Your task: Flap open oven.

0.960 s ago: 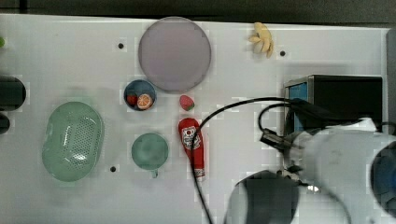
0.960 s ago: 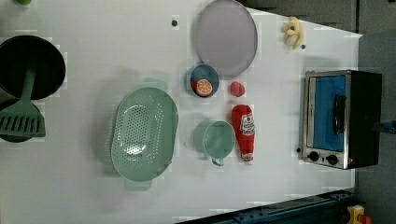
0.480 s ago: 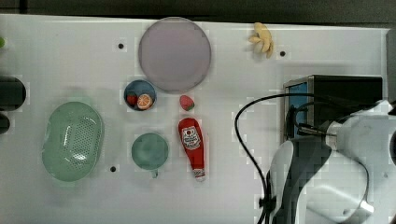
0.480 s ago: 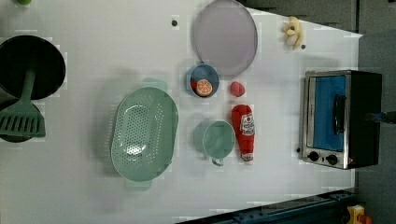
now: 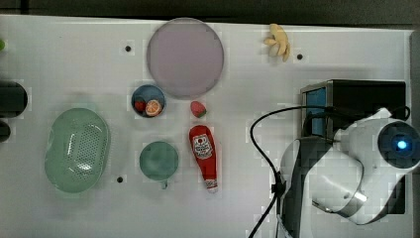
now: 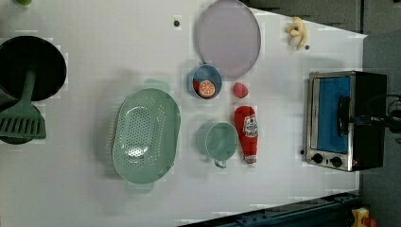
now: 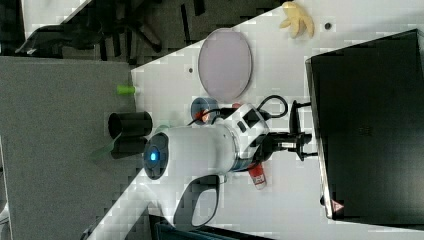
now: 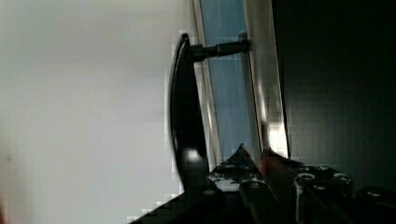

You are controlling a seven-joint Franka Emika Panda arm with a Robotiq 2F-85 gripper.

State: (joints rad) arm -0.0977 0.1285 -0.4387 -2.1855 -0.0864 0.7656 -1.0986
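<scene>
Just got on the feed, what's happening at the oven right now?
The Panda arm has its gripper up against the front of the oven, fingers nearly closed at the dark bar handle; whether they actually grip it I cannot tell. The blue-tinted door looks shut against its silver frame, so the flap-open is not yet done. The ketchup bottle, cup, colander and plate lie apart from the oven on the white table.

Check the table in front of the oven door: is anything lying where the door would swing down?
Nothing visible does. In the left view the table in front of the oven door is bare; the nearest item, the ketchup bottle, lies well clear of it, as the top view agrees.
</scene>
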